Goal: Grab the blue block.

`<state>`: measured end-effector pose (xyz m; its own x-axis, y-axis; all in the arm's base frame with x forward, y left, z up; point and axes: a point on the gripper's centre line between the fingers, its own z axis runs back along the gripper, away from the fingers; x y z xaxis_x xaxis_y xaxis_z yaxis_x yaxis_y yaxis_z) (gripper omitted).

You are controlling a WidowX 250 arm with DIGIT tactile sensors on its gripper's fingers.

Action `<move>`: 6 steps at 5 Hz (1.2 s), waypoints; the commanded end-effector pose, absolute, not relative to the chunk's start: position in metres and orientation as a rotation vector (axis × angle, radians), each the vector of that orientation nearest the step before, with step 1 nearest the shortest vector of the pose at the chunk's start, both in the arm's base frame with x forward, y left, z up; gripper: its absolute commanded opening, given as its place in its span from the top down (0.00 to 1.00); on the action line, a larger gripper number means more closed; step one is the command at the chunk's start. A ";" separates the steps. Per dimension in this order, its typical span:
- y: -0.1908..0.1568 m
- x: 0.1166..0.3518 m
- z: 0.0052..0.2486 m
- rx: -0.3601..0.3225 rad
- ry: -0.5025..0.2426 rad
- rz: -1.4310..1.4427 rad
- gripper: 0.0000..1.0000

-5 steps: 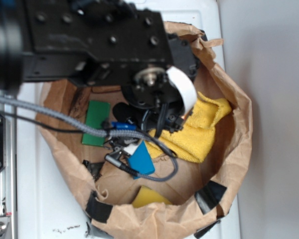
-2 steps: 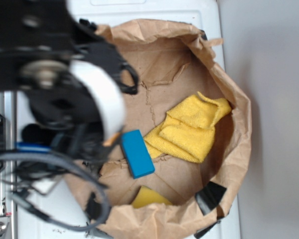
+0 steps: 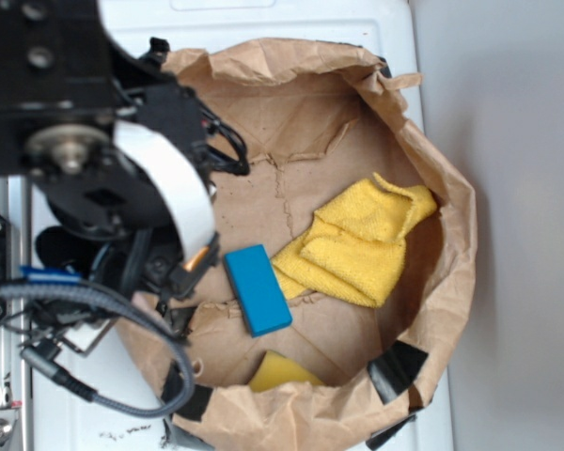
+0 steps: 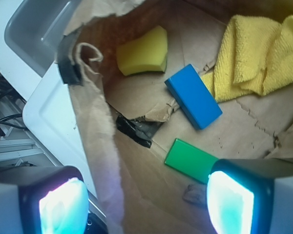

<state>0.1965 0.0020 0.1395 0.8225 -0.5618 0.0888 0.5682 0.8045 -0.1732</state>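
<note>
The blue block (image 3: 258, 289) lies flat on the floor of the paper bag (image 3: 451, 244), its long side running toward the yellow cloth (image 3: 357, 244). The cloth's corner is touching it. In the wrist view the blue block (image 4: 193, 96) sits well ahead of my gripper (image 4: 146, 207), which is open with nothing between its pads. The bag's torn left wall (image 4: 95, 122) stands between the pads. The right pad (image 4: 229, 202) hangs just over a flat green block (image 4: 190, 161). In the exterior view my arm (image 3: 103, 178) covers the bag's left side and hides the fingers.
A yellow sponge piece (image 3: 280, 373) rests at the bag's near wall, close to the blue block, and shows too in the wrist view (image 4: 141, 51). Black tape (image 4: 136, 130) patches the bag floor. The bag sits on a white surface (image 3: 291, 14). Cables (image 3: 122, 310) loop at the lower left.
The arm has swung left, from above the blue block to the bag's left rim. The block, earlier partly covered and tilted, now lies flat in full view. The arm now hides the green block.
</note>
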 end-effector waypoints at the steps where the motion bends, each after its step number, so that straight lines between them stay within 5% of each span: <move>1: 0.029 0.232 0.178 -0.297 -0.069 -0.489 0.00; 2: 0.030 0.234 0.183 -0.293 -0.115 -0.488 0.00; 3: 0.026 0.246 0.139 -0.162 -0.149 -0.532 0.00; 4: 0.015 0.251 0.105 -0.133 -0.141 -0.623 0.00; 6: 0.000 0.252 0.092 -0.101 -0.150 -0.688 0.00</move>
